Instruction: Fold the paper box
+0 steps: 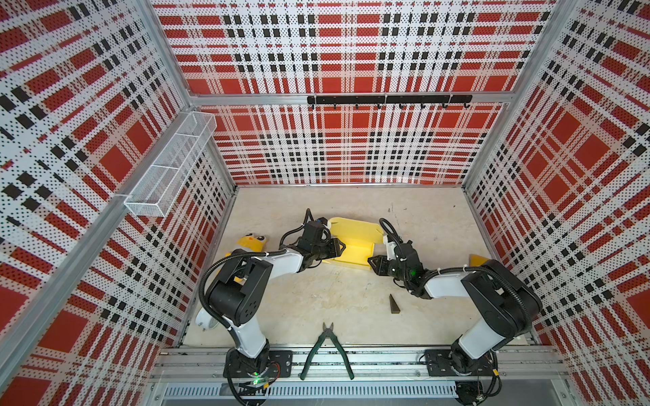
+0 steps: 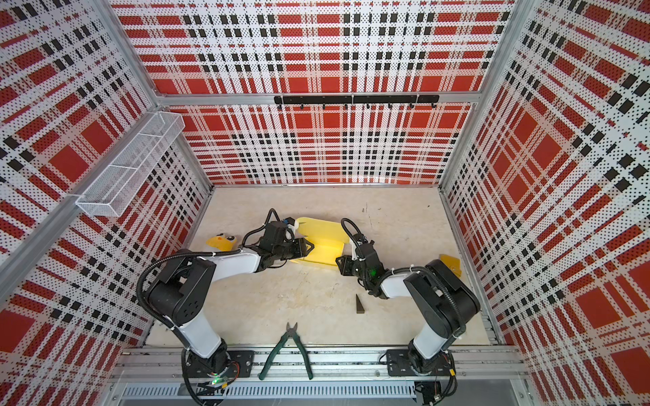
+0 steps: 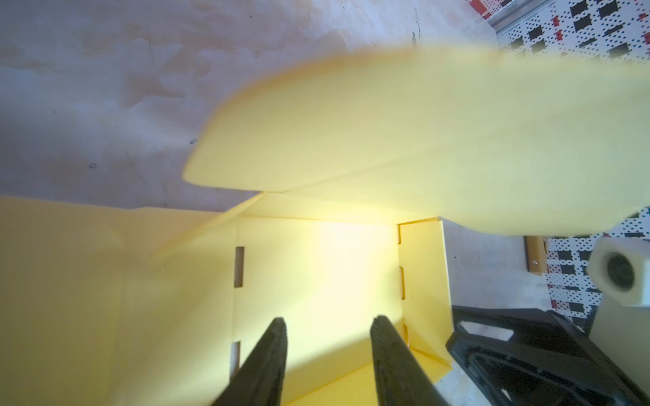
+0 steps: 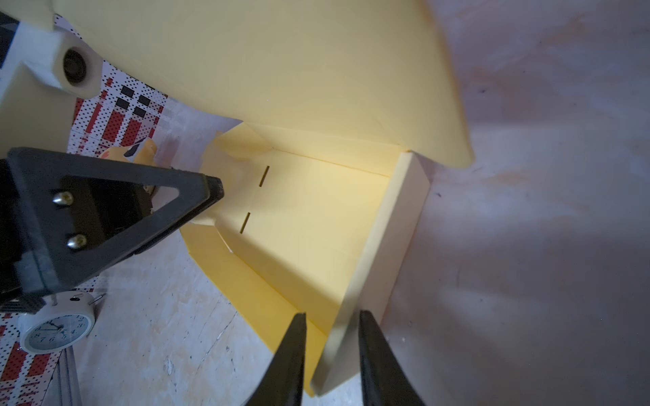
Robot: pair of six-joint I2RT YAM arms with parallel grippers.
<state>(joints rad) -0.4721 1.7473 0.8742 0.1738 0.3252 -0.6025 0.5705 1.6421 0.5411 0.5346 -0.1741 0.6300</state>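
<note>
Paper box (image 1: 353, 242), mid-table, long axis laid between both arms: right wall (image 4: 387, 246) is straddled by the part-spread right gripper (image 4: 332, 316), clamping not determinable; unraised left flap (image 3: 105, 298) is overhung by the spread, empty left gripper (image 3: 327, 321).

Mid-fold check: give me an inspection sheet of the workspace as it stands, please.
Surface: beige table, stained, flat.
Job's things: paper box half-formed; one side wall up, lid flap raised, opposite side not yet up.
Clutter: plush toy, alarm clock, cutters, black wedge, orange piece.
Grippers: left gripper open over the box floor; right gripper straddles the raised wall, grip unclear.
Cables: black hoses along both arms, no snag seen.
Surroundings: plaid walls, mesh basket, hook rail.
</note>
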